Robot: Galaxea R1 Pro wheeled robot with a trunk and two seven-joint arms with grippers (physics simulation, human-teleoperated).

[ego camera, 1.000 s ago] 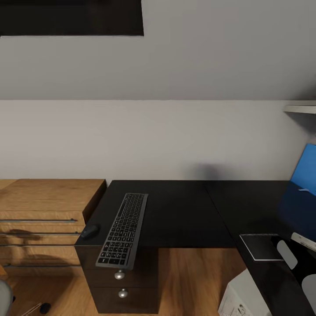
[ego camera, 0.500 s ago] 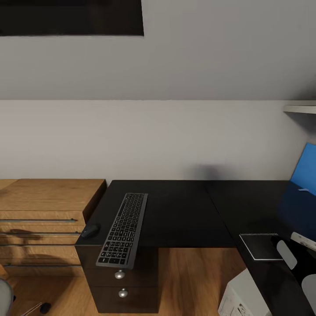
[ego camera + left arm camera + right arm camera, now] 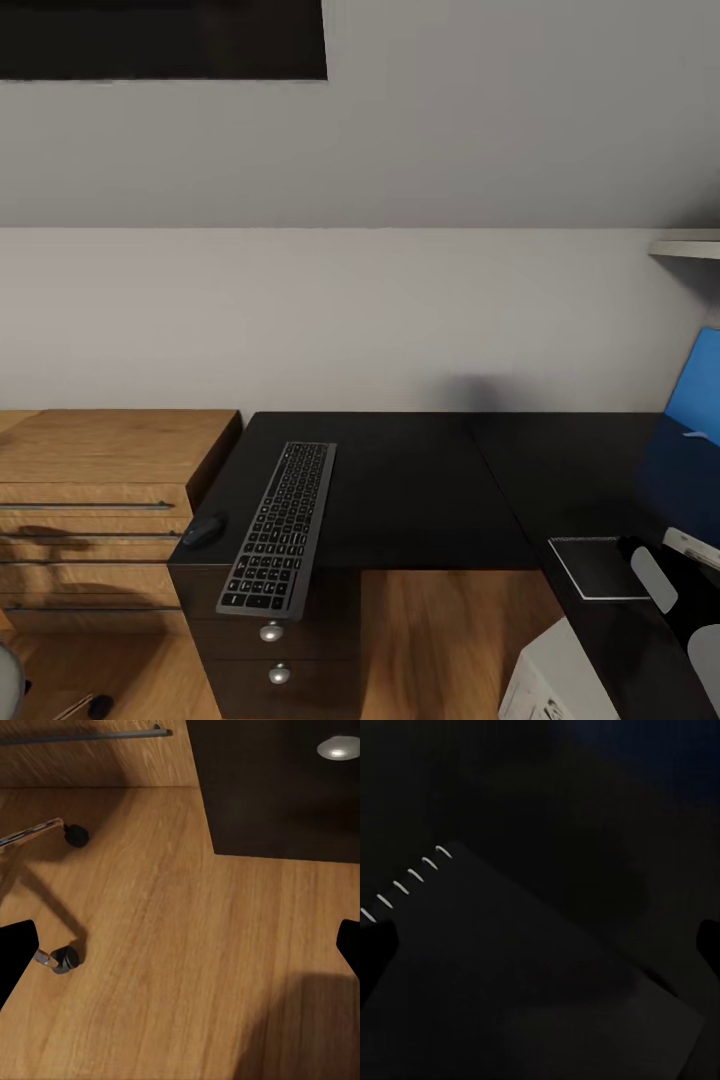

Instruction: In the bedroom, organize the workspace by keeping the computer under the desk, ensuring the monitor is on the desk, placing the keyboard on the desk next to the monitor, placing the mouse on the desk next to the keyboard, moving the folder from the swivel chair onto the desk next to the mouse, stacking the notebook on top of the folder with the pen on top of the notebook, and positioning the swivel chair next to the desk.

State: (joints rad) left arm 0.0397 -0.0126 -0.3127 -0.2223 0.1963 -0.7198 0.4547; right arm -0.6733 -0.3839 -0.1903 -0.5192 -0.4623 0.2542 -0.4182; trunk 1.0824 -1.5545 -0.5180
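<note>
The keyboard lies lengthwise on the left wing of the black desk, its near end over the front edge. The mouse sits just left of it at the desk's edge. The grey notebook lies on the right wing, and its spiral binding shows under my right gripper, which hangs open above it. The computer stands on the floor beside the right wing. My left gripper is open over the wooden floor near the swivel chair's casters. The monitor is partly in view.
A wooden dresser adjoins the desk's left side. Drawer knobs face the floor gap. The monitor's blue screen stands at the right, with a shelf above it. My right arm's grey links lie over the right wing.
The whole head view has shifted slightly, so the camera moved. Keyboard, mouse and notebook keep their places on the desk.
</note>
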